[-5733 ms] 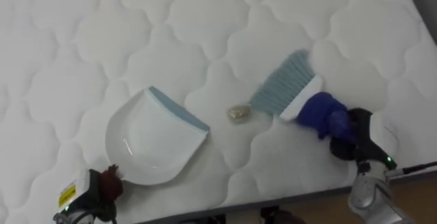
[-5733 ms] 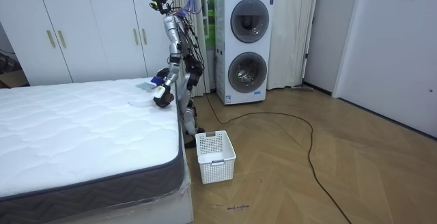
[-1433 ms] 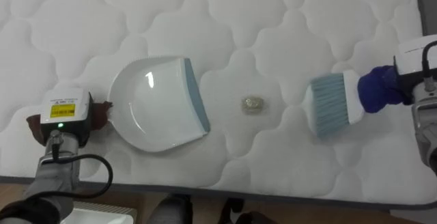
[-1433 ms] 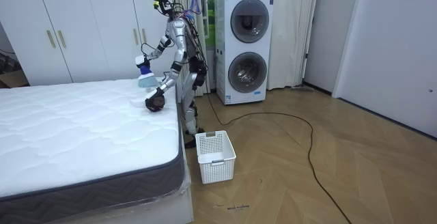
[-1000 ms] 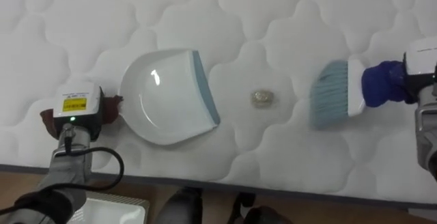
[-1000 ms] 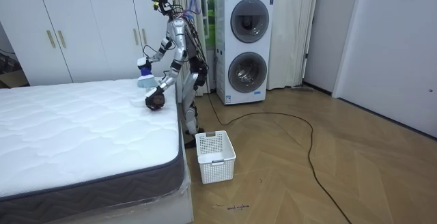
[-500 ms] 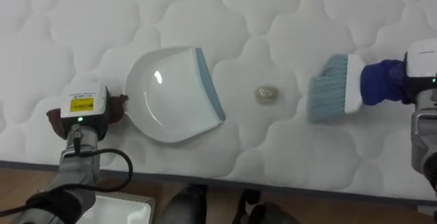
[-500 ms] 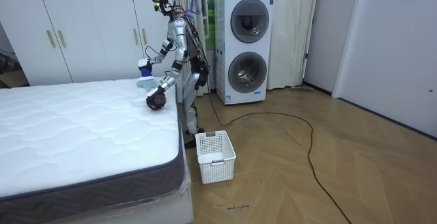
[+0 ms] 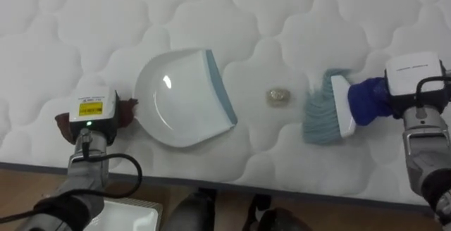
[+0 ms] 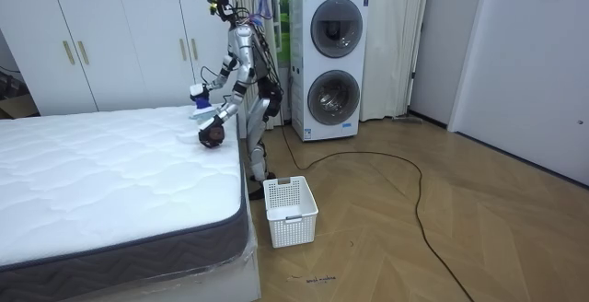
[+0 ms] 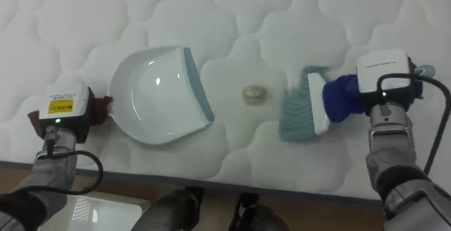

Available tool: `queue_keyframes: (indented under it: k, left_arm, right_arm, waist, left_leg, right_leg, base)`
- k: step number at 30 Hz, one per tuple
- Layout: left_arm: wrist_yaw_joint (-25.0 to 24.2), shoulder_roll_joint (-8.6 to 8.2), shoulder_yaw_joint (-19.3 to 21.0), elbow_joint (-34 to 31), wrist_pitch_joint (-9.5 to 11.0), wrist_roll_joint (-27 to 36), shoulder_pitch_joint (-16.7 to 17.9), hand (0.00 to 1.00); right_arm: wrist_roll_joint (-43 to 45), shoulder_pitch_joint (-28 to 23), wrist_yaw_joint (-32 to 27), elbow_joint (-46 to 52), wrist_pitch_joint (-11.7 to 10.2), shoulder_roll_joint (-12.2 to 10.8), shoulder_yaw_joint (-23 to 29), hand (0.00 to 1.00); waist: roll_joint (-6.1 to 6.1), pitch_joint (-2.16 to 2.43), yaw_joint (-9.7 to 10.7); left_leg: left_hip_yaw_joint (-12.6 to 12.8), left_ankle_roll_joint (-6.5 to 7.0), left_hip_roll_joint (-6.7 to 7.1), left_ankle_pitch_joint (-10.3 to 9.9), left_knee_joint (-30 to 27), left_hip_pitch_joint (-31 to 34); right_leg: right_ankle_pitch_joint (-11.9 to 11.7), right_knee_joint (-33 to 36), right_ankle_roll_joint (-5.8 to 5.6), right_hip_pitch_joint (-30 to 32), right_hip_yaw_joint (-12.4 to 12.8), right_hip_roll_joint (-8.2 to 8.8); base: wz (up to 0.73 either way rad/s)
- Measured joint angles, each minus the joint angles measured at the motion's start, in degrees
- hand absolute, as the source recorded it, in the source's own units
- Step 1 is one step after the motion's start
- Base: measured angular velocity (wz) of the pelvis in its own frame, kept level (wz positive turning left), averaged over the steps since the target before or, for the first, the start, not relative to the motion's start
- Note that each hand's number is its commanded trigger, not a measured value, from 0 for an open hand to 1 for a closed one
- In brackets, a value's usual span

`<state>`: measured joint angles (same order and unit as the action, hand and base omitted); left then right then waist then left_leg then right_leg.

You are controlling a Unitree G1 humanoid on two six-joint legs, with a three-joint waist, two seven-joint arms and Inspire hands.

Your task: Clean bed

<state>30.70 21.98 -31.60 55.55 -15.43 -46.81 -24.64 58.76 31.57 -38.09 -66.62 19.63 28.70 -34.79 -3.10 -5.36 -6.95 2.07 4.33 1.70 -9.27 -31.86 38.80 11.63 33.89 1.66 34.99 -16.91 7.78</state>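
Quilted mattress (image 9: 211, 5) is soft; light crumb (image 9: 278, 97) is likely better swept than pinched. Right hand (image 9: 386, 97) grips brush (image 9: 324, 113), left hand (image 9: 95, 115) dustpan (image 9: 182, 98).

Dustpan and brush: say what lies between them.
One small crumpled scrap on the mattress, touching neither the dustpan nor the brush; the left eye view shows it.

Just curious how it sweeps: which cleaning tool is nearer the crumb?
The brush, white-headed, at the right robot hand; its bristles sit closer to the crumb than the lip of the white dustpan.
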Motion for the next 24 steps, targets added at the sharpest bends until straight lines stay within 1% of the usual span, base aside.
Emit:
queue_keyframes:
  k: [4,8,9,15,21,24]
  left_arm:
    - [-0.5,-0.06,0.0,-0.8,-0.6,0.0,0.6,1.0]
    - [-1.6,-0.02,0.0,-1.6,-0.6,0.0,0.7,1.0]
    - [-1.8,-0.05,0.0,-1.6,-0.5,0.0,0.7,1.0]
    - [-2.2,-0.05,0.0,-2.2,-0.5,0.0,1.3,1.0]
    - [-2.7,-0.12,0.0,-2.5,-0.5,0.0,1.2,1.0]
    - [-2.8,-0.32,0.0,-2.4,-0.6,0.0,1.3,1.0]
  right_arm:
    - [0.0,0.0,-0.1,1.4,0.5,-0.1,-0.1,1.0]
    - [0.4,0.0,0.0,2.3,0.5,-0.1,-1.1,1.0]
    - [0.4,0.0,0.0,2.5,0.6,-0.5,-1.7,1.0]
    - [0.5,-0.1,0.6,4.4,1.5,-0.6,-3.1,1.0]
    - [1.4,-1.0,0.8,6.9,1.5,-0.7,-3.3,1.0]
    - [2.5,-1.1,0.8,7.2,1.5,-1.4,-3.5,1.0]
  waist:
    - [-0.06,0.03,-0.3]
    - [-0.06,0.03,-0.5]
    - [-0.09,0.05,-0.7]
    - [-0.09,0.06,-0.7]
    - [0.01,0.1,-0.6]
    - [0.07,0.14,-0.7]
  left_leg:
    - [0.9,-0.02,0.09,0.0,0.0,0.0]
    - [1.0,-0.3,-0.14,0.2,0.1,0.0]
    - [1.1,-0.4,-0.22,0.3,0.1,-0.1]
    - [1.1,-0.69,-0.61,0.4,0.2,-0.1]
    - [1.3,-0.91,-0.9,0.5,0.3,-0.1]
    - [1.5,-1.0,-0.97,0.6,0.4,-0.4]
  right_leg:
    - [0.0,0.6,0.04,0.8,2.2,-0.48]
    - [0.1,0.3,0.04,1.0,4.5,-1.9]
    - [0.1,-0.1,0.06,1.0,4.6,-2.0]
    - [0.0,-0.4,0.35,0.9,4.6,-2.47]
    - [-0.1,-0.3,0.53,0.9,4.8,-2.88]
    - [-0.1,-0.2,0.55,0.8,5.5,-3.2]
  base:
    - [-0.1]
    - [-0.03]
    - [0.0]
    - [0.0]
    - [0.0]
    - [-0.01]
